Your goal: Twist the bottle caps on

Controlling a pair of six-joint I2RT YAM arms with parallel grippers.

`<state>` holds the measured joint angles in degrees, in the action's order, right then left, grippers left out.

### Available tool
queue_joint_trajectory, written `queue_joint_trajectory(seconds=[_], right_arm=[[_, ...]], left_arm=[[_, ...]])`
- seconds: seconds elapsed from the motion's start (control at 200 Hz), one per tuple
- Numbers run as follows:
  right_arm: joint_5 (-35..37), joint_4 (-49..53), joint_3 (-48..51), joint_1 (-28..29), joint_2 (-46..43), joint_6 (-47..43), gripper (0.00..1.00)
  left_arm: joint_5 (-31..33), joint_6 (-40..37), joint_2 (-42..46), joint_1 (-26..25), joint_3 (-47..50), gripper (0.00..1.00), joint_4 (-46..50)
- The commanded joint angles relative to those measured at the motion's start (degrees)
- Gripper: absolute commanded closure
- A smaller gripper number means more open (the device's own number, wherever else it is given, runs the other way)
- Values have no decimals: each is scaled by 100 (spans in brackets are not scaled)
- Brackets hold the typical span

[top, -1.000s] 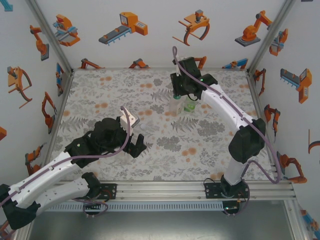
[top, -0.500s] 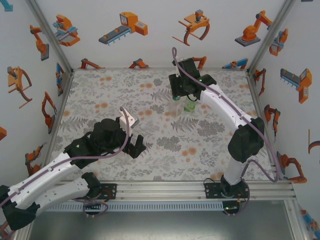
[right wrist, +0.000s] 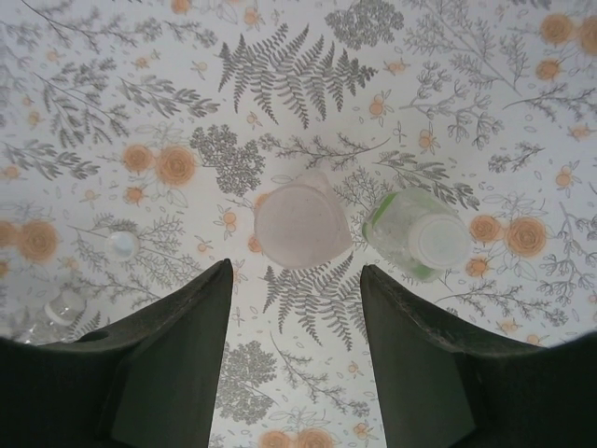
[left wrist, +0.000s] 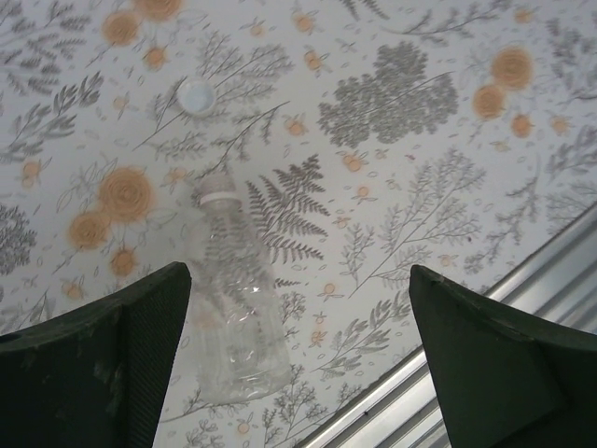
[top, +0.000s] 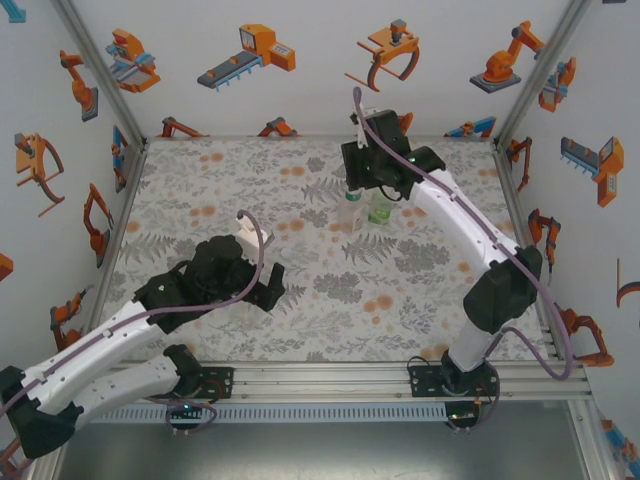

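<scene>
The loose white cap point(left wrist: 196, 95) lies flat on the tabletop point(left wrist: 420, 168), just beyond the open neck of the lying bottle point(left wrist: 238, 308). This clear bottle rests on its side with its mouth pointing toward that cap and apart from it. It is judged to be the one unit left uncapped, and it cannot take a cap in this attitude: it must first be stood up or held steady. The left pincer point(left wrist: 298, 280) hangs above it with the jaws spread wide and nothing between them. The bottle body lies just beside the left finger, inside the span of the jaws, a placement that suits a grasp across the body. Farther back on the tabletop, well apart from this pair, two bottles stand upright side by side. The green bottle point(right wrist: 401, 233) carries a fitted cap point(right wrist: 438, 241). The clear upright bottle point(right wrist: 300, 224) shows a pale round top, and whether that is a fully seated cap cannot be told. The right pincer point(right wrist: 296, 280) is directly above the clear upright bottle, jaws partly apart, gripping nothing and clear of the bottle top. Standing them upright and close together keeps both necks reachable from above for a twisting motion.
</scene>
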<state>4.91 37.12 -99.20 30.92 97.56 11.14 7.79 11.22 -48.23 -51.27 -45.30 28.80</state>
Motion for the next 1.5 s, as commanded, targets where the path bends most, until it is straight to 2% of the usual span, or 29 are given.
queue_joint_trajectory(seconds=[0.0,0.255,0.375,0.541,0.636,0.926,1.166,1.497], right_arm=[[-42,129,-110,-33,-468,120,46],[-230,116,668,-32,-1248,469,46],[-197,11,1163,-33,-1777,630,46],[-215,78,1641,-33,-2313,740,46],[-167,148,1885,-33,-2547,780,46],[-271,191,2380,-29,-2854,951,46],[-408,176,2466,-31,-2888,1072,46],[-493,108,2603,-15,-2993,1263,46]], left_arm=[[616,464,-190,45,32,9,284],[1240,1054,-962,77,272,7,404],[1077,1174,-1391,182,426,6,231],[1192,1479,-1691,211,867,5,-247],[888,1660,-1767,266,1198,6,-748],[387,2024,-2204,266,1374,21,-1193],[294,2076,-2569,266,1239,35,-1150],[311,2370,-2365,201,1137,34,-855]])
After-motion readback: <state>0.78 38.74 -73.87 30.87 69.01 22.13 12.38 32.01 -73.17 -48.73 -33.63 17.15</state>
